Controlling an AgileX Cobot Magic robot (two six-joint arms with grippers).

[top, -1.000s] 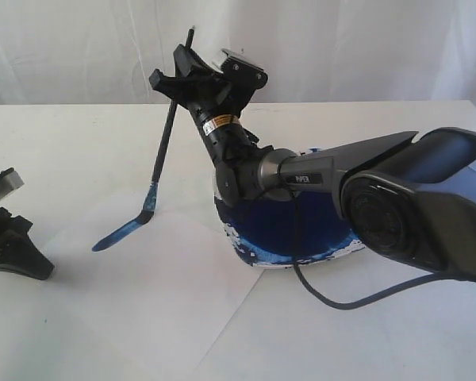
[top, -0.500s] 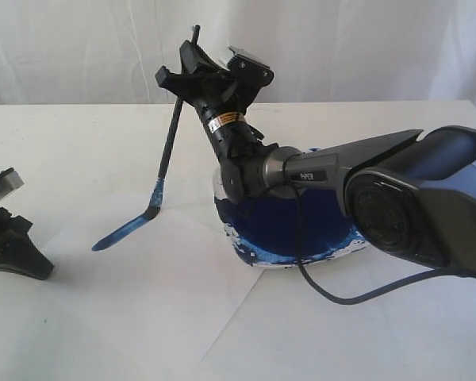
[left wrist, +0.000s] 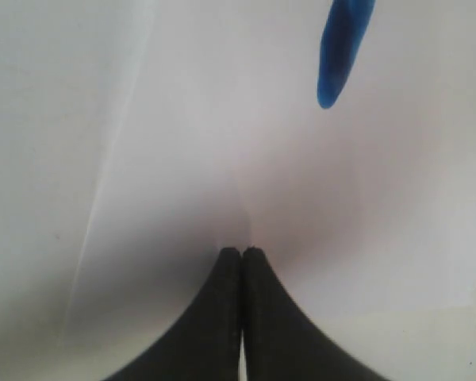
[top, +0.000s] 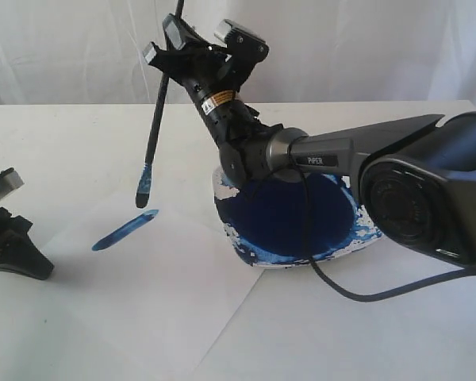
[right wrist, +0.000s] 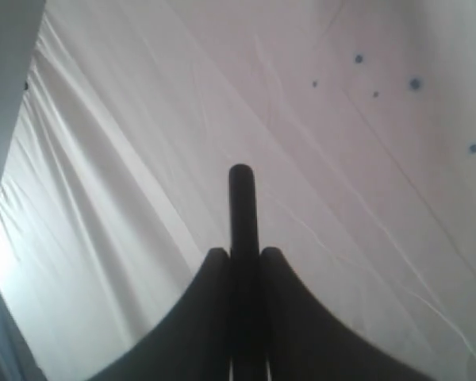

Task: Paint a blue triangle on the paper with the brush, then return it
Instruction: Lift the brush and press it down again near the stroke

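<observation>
My right gripper is shut on the upper handle of the black brush, which hangs steeply above the paper. Its blue-stained tip is clear of the sheet. In the right wrist view the handle end sticks out between the closed fingers of the right gripper. One short blue stroke lies on the paper; no blue triangle shows. My left gripper rests shut and empty at the table's left edge. In the left wrist view, the left gripper points toward the stroke.
A white dish filled with dark blue paint sits just right of the paper, under the right arm. A black cable trails from that arm across the table. A white curtain hangs behind the table.
The brush tip, pressed and bent on the paper at the stroke's upper end, has lifted off. The right gripper rose and the brush now hangs straighter. The left gripper stayed still.
</observation>
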